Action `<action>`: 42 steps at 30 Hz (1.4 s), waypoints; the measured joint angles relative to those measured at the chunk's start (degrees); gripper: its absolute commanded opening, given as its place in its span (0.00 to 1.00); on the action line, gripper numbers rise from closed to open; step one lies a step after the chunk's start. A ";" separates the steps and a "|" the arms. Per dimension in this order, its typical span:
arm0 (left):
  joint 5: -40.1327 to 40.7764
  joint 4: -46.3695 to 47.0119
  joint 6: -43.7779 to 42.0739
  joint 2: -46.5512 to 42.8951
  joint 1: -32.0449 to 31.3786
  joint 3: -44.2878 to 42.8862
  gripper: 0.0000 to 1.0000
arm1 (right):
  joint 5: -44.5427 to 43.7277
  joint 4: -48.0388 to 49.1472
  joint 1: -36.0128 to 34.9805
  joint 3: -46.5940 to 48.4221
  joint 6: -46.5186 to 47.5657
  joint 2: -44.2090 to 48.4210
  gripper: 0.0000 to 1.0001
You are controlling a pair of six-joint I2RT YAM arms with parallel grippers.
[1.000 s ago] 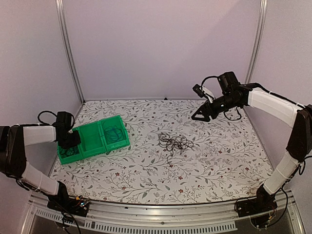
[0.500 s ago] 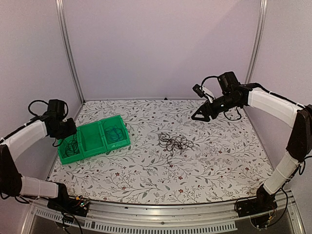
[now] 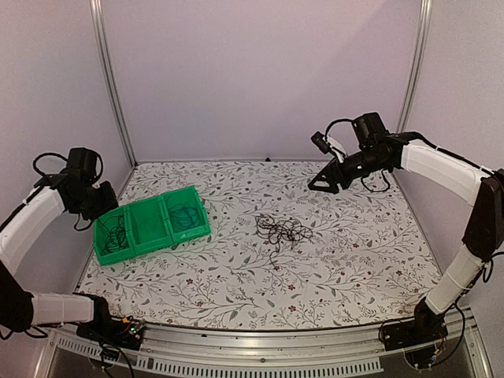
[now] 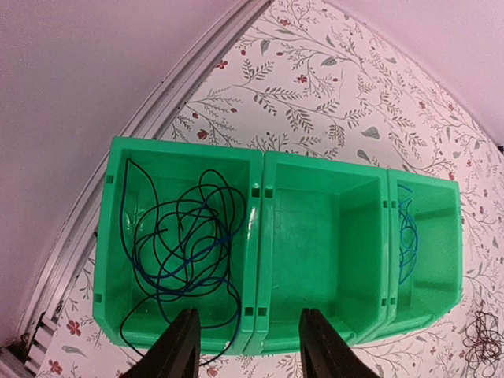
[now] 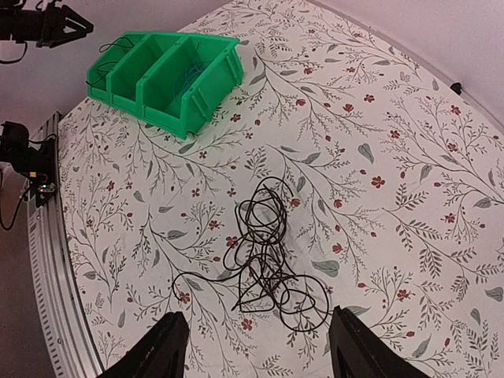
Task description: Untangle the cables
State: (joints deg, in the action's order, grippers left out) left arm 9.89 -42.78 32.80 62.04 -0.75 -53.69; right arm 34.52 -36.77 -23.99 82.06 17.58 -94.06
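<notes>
The green three-compartment bin (image 3: pixel 148 228) sits at the table's left. Its left compartment holds a loose dark blue cable bundle (image 4: pixel 181 244), which shows from above as cable loops (image 3: pixel 114 236). Its right compartment holds another blue cable (image 4: pixel 405 232). The middle compartment is bare. My left gripper (image 3: pixel 104 205) hangs open above the bin's near rim (image 4: pixel 189 145), and this left gripper (image 4: pixel 248 319) holds nothing. A tangle of black cables (image 3: pixel 282 231) lies mid-table. My right gripper (image 3: pixel 319 186) hovers open high over that black tangle (image 5: pixel 272 256), its open jaws (image 5: pixel 258 315) empty.
The floral table cover runs to white walls with metal corner posts (image 3: pixel 110 79). The table's metal front rail (image 5: pixel 55 260) carries the left arm's base (image 5: pixel 27 157). A corner of the black tangle (image 4: pixel 482 346) shows at the left wrist view's lower right.
My left gripper has opened and risen up and to the left out of the bin's left compartment, leaving the cable bundle there. The right gripper has barely moved.
</notes>
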 measured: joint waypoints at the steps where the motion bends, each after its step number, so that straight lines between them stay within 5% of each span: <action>1: 0.35 -0.07 -0.22 0.55 0.00 -0.31 0.46 | 0.11 0.02 0.00 0.07 0.00 0.00 0.65; 9: 1.20 3.89 -5.14 8.57 -2.95 -2.43 0.38 | -0.37 -0.44 0.00 0.09 2.25 -0.50 0.56; 14: -1.55 12.66 -10.08 14.56 -14.58 -11.80 0.39 | -0.46 -1.09 0.02 0.09 4.68 -3.69 0.45; 27: -18.45 24.74 -18.78 39.58 -43.76 -25.53 0.46 | -0.28 -3.32 0.02 2.14 9.29 -14.05 0.45; 42: -30.91 28.30 -10.47 57.88 -50.36 -25.57 0.42 | 0.09 -3.34 0.02 -1.31 9.14 -9.46 0.48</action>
State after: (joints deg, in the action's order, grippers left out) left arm -21.02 -14.48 22.33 119.92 -51.11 -79.26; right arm 34.61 -40.12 -23.97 80.75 26.72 -103.53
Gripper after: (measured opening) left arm 0.463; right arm 0.479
